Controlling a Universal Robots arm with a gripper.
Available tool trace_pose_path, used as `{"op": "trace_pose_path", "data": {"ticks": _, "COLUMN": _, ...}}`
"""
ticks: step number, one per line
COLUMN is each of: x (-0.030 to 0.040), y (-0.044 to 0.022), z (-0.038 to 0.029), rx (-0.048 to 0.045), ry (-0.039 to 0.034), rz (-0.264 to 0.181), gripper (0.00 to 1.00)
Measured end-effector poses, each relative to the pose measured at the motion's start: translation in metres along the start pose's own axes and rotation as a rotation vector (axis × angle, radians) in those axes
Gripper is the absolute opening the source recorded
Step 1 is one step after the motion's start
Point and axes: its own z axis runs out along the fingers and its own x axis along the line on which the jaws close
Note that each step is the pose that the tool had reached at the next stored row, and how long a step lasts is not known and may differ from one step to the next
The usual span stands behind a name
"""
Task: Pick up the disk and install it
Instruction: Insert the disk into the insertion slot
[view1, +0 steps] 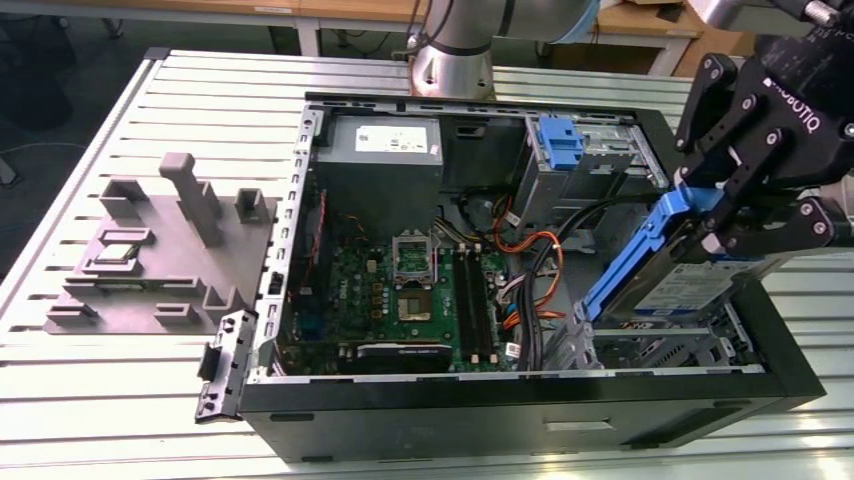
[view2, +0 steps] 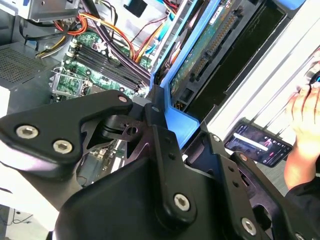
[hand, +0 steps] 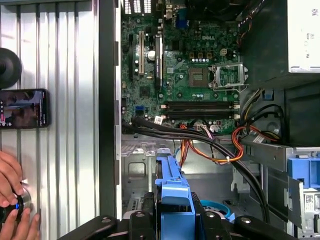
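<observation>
The end effector (view1: 705, 222) grips the disk (view1: 683, 285), tilted, over the open case (view1: 534, 412).

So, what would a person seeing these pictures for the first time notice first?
The black claw at the exterior view's right, gripping the disk in its blue bracket, tilted over the open computer case. Inside the case lies the green motherboard. In the first wrist view, a phone lies on the table beside the case, with a hand near it.

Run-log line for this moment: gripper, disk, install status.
gripper: shut on disk | disk: tilted, over open computer case, exterior view's right | install: not seated
</observation>
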Motion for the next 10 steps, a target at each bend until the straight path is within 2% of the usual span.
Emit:
{"op": "trace_pose_path", "data": {"ticks": 4, "x": 0.0012, "y": -0.0001, "z": 0.0039, "rx": 0.0, "ry": 0.0001, "rz": 0.0, "gripper": 0.37}}
{"op": "trace_pose_path", "data": {"ticks": 8, "x": 0.002, "y": -0.0003, "z": 0.0109, "rx": 0.0, "ry": 0.0, "rz": 0.0, "gripper": 0.37}}
{"op": "trace_pose_path", "data": {"ticks": 10, "x": 0.0021, "y": -0.0003, "z": 0.0119, "rx": 0.0, "ry": 0.0002, "rz": 0.0, "gripper": 0.37}}
